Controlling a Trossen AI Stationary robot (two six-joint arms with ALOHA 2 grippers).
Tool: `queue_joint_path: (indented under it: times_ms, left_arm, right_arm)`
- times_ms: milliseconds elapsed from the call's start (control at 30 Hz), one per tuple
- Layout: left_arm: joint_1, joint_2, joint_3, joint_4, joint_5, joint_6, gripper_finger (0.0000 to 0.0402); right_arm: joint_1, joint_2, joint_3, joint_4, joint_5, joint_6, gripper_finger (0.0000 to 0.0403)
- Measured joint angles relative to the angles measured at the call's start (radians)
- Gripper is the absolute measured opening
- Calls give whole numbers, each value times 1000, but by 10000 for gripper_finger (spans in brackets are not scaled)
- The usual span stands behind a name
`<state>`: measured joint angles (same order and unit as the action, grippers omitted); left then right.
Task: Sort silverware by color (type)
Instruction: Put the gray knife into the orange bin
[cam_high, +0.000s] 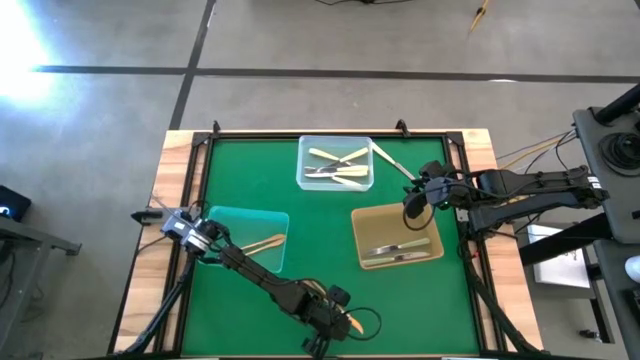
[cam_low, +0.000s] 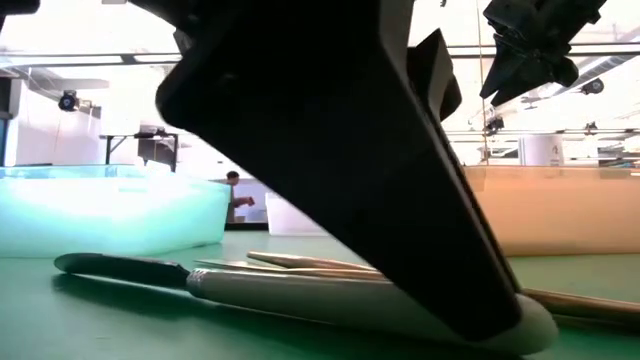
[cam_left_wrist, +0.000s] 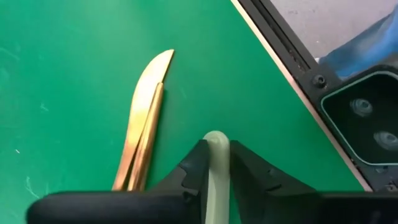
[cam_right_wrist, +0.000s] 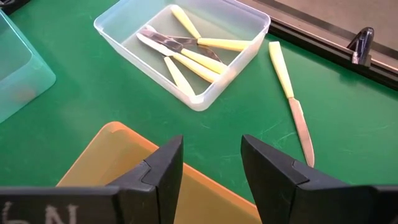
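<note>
A cream-handled knife (cam_low: 300, 290) lies on the green mat near the table's front edge, with gold utensils (cam_left_wrist: 146, 124) beside it. My left gripper (cam_left_wrist: 216, 149) (cam_high: 340, 322) is shut on this knife's handle. My right gripper (cam_right_wrist: 211, 149) (cam_high: 413, 210) hangs open above the amber tray (cam_high: 372, 222), which holds silver utensils. The clear tray (cam_high: 303, 160) at the far middle holds cream-handled pieces. Another cream-handled knife (cam_right_wrist: 289, 93) lies on the mat beside it. A gold piece lies in the teal tray (cam_high: 230, 218) at the left. My left gripper pinches the rounded free end of the cream handle (cam_left_wrist: 215, 138) between its two fingers (cam_left_wrist: 193, 168), one on each side. The fingers slant down from above. The handle's tip pokes out just past the fingertips. The knife lies flat on the mat (cam_low: 250, 285).
The table's black frame rail (cam_left_wrist: 292, 62) runs close to my left gripper. The three trays stand across the mat's middle and far part. Open green mat (cam_high: 430, 300) lies along the front right.
</note>
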<state>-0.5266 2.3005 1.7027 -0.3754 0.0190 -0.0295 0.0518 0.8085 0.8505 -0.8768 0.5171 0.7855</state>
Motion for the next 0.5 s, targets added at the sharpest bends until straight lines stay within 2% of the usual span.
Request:
queue_joint_path:
  times_ms: [267, 500]
  left_arm:
    - [2, 2, 12, -6, 29, -10, 24]
    - [3, 3, 11, -17, 43, -10, 29]
  right_arm:
    - [0, 0, 0, 0, 0, 0, 153]
    - [0, 0, 0, 0, 0, 0, 153]
